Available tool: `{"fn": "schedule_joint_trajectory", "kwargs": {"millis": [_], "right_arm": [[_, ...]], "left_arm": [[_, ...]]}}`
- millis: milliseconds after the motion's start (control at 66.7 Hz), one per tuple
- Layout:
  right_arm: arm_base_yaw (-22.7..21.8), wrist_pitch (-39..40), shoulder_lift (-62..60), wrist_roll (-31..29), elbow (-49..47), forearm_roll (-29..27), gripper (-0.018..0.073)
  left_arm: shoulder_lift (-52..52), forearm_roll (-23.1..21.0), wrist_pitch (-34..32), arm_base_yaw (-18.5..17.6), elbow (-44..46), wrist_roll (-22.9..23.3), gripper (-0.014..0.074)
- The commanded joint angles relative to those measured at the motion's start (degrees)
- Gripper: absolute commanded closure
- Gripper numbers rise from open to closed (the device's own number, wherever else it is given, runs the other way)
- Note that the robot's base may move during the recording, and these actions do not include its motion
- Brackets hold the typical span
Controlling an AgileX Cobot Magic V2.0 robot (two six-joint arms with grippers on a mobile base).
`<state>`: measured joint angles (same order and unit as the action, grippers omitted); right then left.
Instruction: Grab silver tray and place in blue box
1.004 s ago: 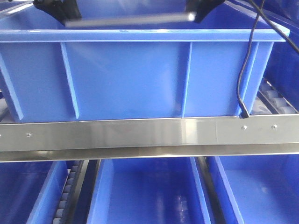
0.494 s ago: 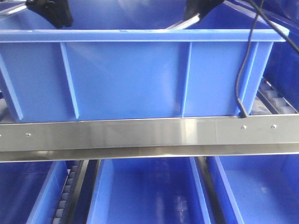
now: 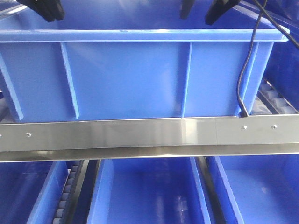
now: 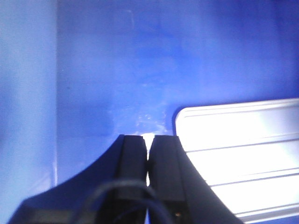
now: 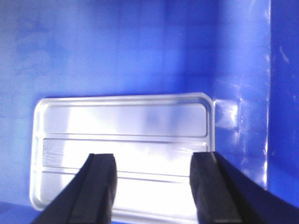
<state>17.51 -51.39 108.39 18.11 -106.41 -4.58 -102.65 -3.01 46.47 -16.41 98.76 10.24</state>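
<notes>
Blue box — silver tray flat inside, released

Both grippers, the left gripper and the right gripper, had matte black, blunt, flat-sided fingers, and a thin dark cable looped over the left one's base.

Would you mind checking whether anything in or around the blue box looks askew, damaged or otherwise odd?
Nothing stands out. The silver tray lies flat on the floor of the blue box, undented, near a wall. The right gripper is open above it; the left gripper is shut beside it.
</notes>
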Motion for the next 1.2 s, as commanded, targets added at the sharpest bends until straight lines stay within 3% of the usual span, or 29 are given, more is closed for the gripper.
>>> {"fn": "schedule_joint_trajectory", "kwargs": {"millis": [0,75,165,210,330,569,779,929,1019,1184], "right_arm": [[-0.3,2.7,-3.4,-0.6,-2.3,-0.4,0.0130],[-0.3,0.4,-3.4,-0.7,-2.3,-0.3,0.0265],[-0.3,-2.7,-3.5,-2.8,-2.3,-0.3,0.0534],[-0.3,-2.7,-3.7,-3.8,-2.3,-0.3,0.0489],[-0.2,0.3,-5.6,-6.0,-1.9,-0.3,0.0510],[0.2,12.2,-13.4,-9.7,6.5,-0.4,0.0510],[1.0,30.3,-25.9,-12.0,27.7,-0.4,0.0510],[1.0,48.3,-37.4,-12.1,44.7,0.9,0.0507],[1.0,58.8,-46.1,-12.1,56.9,2.9,0.0507],[1.0,61.4,-59.4,-12.1,70.9,4.9,0.0507]], "left_arm": [[3.6,-2.1,-3.6,0.1,2.0,0.5,0.0606],[3.6,-4.6,-3.6,0.1,2.0,0.5,0.0606],[4.0,-7.1,-4.0,0.1,1.8,0.5,0.0606],[4.6,-8.4,-4.6,0.1,1.2,-0.1,0.0606],[7.8,-8.4,-7.1,0.1,-2.3,-0.2,0.0606],[20.1,-8.3,-17.4,-0.5,-19.2,-3.0,0.0606],[32.0,-7.0,-30.9,-0.5,-35.1,-3.0,0.0604],[40.7,-1.1,-42.3,-0.5,-47.7,-3.0,0.0601],[47.4,0.2,-47.5,-0.5,-55.6,-3.0,0.0601],[59.2,0.2,-47.8,-0.5,-66.0,-3.0,0.0602]]}}
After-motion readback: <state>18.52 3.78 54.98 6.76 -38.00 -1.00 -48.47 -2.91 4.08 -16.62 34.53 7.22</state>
